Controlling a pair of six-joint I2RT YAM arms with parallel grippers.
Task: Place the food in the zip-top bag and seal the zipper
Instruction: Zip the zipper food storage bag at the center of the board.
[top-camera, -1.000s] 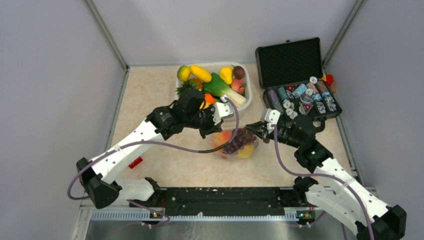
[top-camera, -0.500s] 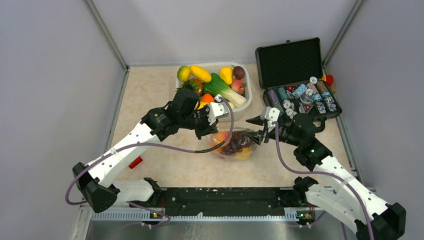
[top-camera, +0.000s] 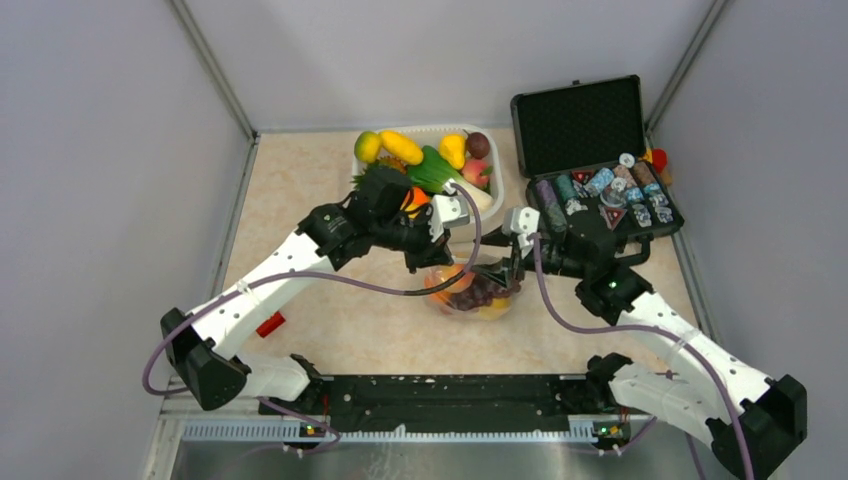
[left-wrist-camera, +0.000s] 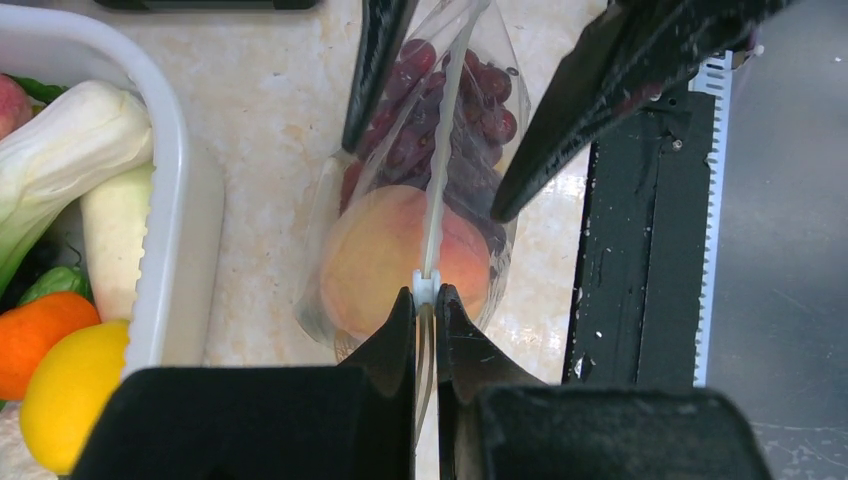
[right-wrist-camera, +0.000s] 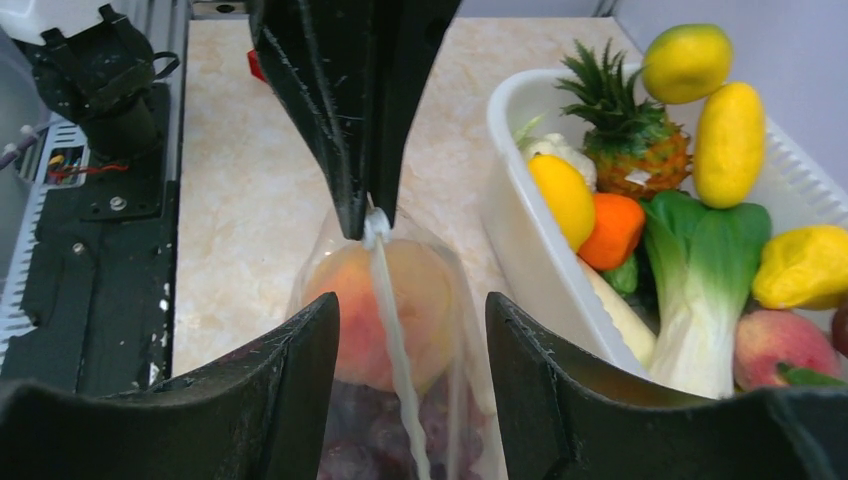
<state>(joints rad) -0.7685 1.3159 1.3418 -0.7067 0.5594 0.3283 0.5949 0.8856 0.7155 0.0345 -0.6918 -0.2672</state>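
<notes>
The zip-top bag (top-camera: 475, 295) stands mouth-up in the middle of the table, in front of the tub. Inside it I see a peach (left-wrist-camera: 380, 260) and dark grapes (left-wrist-camera: 440, 110). My left gripper (left-wrist-camera: 425, 295) is shut on the near end of the whitish zipper (left-wrist-camera: 445, 150), at its small white slider. My right gripper (right-wrist-camera: 410, 300) is open and straddles the zipper (right-wrist-camera: 395, 330) at the other end, its fingers apart from the strip. In the top view the left gripper (top-camera: 440, 262) and the right gripper (top-camera: 512, 272) face each other across the bag.
A white tub (top-camera: 500, 195) of toy fruit and vegetables stands just behind the bag, close to both grippers. An open black case (top-camera: 585, 125) with chips lies at the back right. A small red thing (top-camera: 270, 325) lies at the left.
My right gripper, which was shut at the bag's right end, has opened. It has shifted a little toward the left gripper, which has hardly moved. The left gripper's hold is unchanged.
</notes>
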